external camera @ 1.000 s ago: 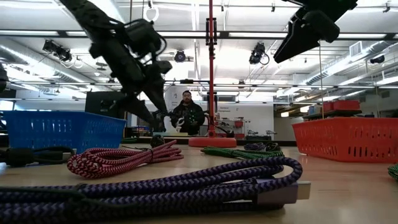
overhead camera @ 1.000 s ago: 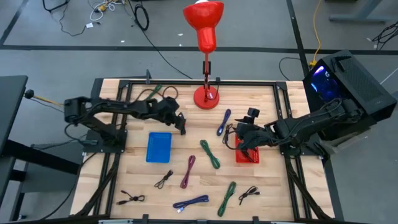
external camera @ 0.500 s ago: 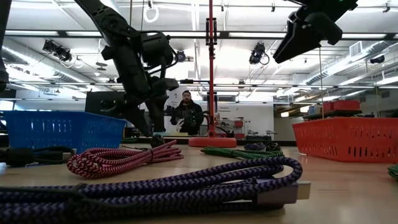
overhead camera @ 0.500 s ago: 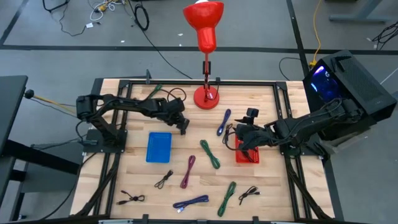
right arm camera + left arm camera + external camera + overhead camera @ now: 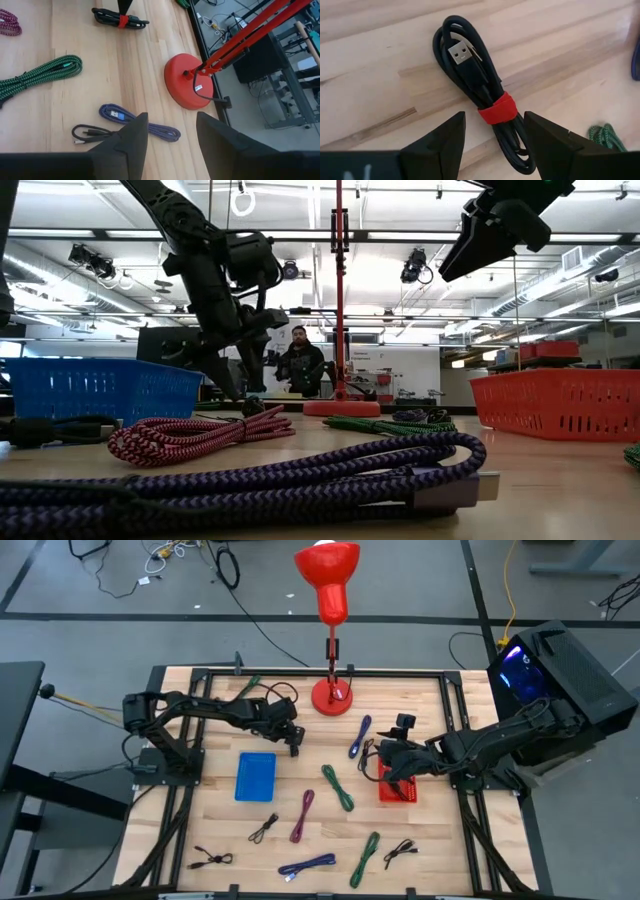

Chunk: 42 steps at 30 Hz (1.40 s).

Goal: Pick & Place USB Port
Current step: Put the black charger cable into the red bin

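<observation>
Left hand (image 5: 490, 131) half open, poised right over the black cable (image 5: 479, 92), the coiled bundle with a red strap, lying toward the worktop's (image 5: 420, 830) far edge, left of the lamp base (image 5: 331, 696). Plug points away from the fingers. The risk, I'd say: closing off-centre could pinch a single loop rather than the strapped middle, and the coil would swing or slip free. Right hand (image 5: 167, 132) hangs open above the red basket (image 5: 398, 788) near the right edge. Nearby: a purple cable (image 5: 359, 736), a green cable (image 5: 337, 786), a blue basket (image 5: 255, 776). Nothing blocks the grab.
</observation>
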Motion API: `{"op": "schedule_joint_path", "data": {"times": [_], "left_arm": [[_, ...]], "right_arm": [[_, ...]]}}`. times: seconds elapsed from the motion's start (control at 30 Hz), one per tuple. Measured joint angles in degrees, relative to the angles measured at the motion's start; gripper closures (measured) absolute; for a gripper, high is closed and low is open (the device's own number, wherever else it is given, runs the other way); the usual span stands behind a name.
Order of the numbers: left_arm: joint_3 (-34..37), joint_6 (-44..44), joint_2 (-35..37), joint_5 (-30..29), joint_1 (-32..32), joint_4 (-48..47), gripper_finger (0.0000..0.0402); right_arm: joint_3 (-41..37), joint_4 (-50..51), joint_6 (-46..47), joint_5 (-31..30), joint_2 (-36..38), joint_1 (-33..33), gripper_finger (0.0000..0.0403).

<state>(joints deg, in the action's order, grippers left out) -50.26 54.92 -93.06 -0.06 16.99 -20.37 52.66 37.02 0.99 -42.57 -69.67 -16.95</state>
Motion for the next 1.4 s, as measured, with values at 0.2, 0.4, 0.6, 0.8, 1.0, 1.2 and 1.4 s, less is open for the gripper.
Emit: {"op": "schedule_joint_path", "data": {"times": [0.2,0.4,0.6,0.8,1.0,1.2,1.4], "left_arm": [[0.0,1.9,-0.1,-0.7,0.0,2.0,0.0195],[0.0,4.4,-4.9,-0.4,-0.4,3.3,0.0195],[-0.5,4.2,-8.9,0.1,-0.4,3.5,0.02],[-1.2,-1.4,-8.8,0.1,-0.4,1.4,0.0312],[-4.2,-6.0,-8.8,-1.3,-0.6,0.2,0.0356],[-13.9,-16.5,-6.7,-4.3,-3.9,0.0,0.0356],[-24.4,-30.7,-2.4,-13.4,-9.9,-0.6,0.0356]], "right_arm": [[0.0,0.0,0.0,0.1,0.0,0.0,0.0234],[0.0,0.2,0.0,0.2,0.0,0.0,0.0234],[0.0,0.3,0.0,1.0,0.0,0.0,0.0234],[0.0,0.3,0.0,1.6,0.0,0.0,0.0234],[0.0,0.3,1.6,1.5,0.0,0.0,0.0234],[0.0,0.6,4.6,0.2,0.0,0.3,0.0234],[0.0,-2.8,6.0,-3.3,0.0,2.3,0.0234]]}}
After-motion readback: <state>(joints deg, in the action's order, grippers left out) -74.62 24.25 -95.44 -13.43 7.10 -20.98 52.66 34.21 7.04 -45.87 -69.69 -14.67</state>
